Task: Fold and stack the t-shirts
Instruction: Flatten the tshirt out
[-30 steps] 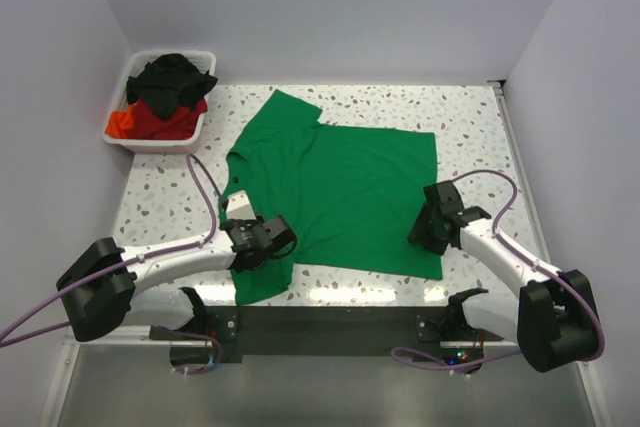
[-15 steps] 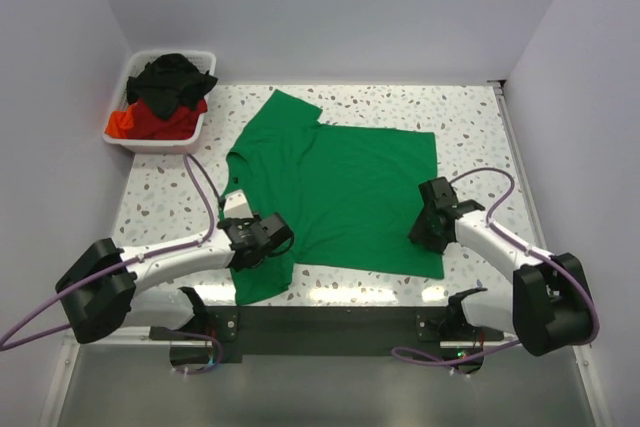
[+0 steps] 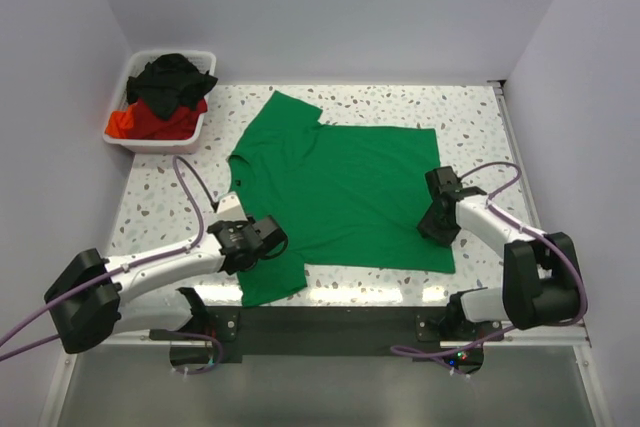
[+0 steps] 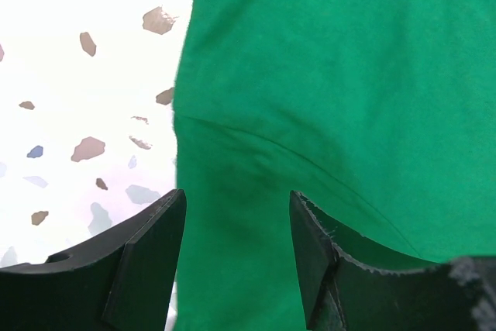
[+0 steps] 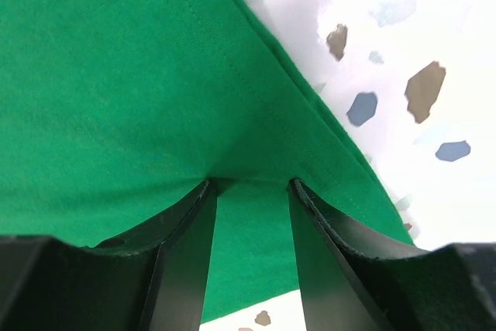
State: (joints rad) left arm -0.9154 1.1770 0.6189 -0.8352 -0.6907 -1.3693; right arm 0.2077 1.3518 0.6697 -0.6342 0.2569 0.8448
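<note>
- Left tool [image 4: 236,203]: jaws stand apart, tips down on green fabric at the sleeve seam, nothing clamped between them.
- Right tool [image 5: 252,184]: jaws stand apart, tips pressing green fabric just inside the stitched hem. A small crease runs between the tips, and nothing is pinched.
- Green t-shirt [image 3: 340,187]: spread flat on the worktop [image 3: 160,197], to the right of the white bin [image 3: 155,144] and nearer the arm bases than it.
- Long axis runs across the worktop, collar at the end towards the bin and hem at the end farthest from it.
- One sleeve points to the far edge, near the bin; the other, under the left tool, points to the near edge.
- Right tool sits at the hem corner farthest from the bin.
- Black t-shirt [image 3: 175,77] is heaped on the red t-shirt [image 3: 150,123] inside the bin, both crumpled.
</note>
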